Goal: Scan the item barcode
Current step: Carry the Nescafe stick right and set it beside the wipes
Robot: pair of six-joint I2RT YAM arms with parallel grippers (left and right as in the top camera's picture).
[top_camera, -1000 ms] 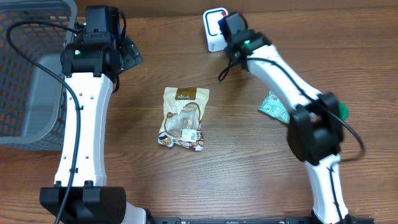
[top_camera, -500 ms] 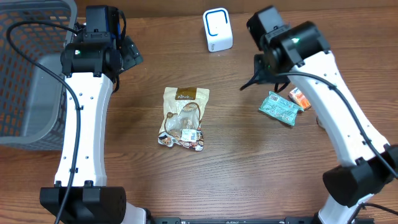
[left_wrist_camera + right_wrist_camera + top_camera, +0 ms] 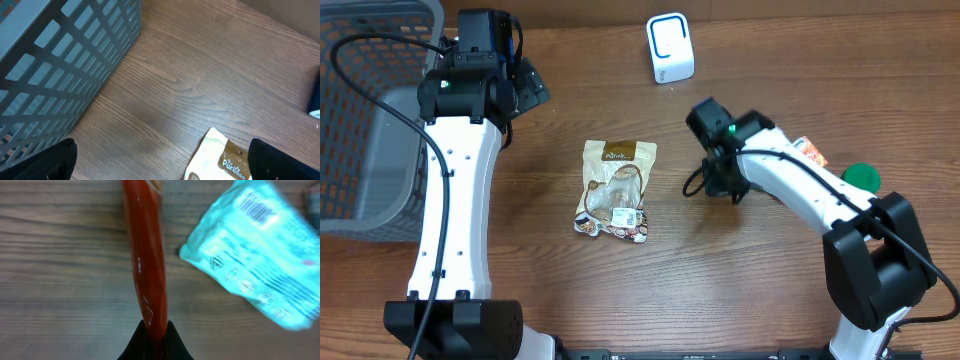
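The right gripper is pinched tight on a thin red packet, seen edge-on, its long axis running straight out from the fingertips. It hangs mid-table, just beside a teal packet whose barcode faces up. The white scanner stands well apart, toward the table's far edge. The left gripper gapes wide and empty by the basket.

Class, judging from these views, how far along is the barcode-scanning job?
Done, seemingly: a second ago the right gripper held something at the scanner. In hand: a red packet, now carried over the table beside the teal packet. Left: probably setting it down; the snack bag lies apart from both grippers.
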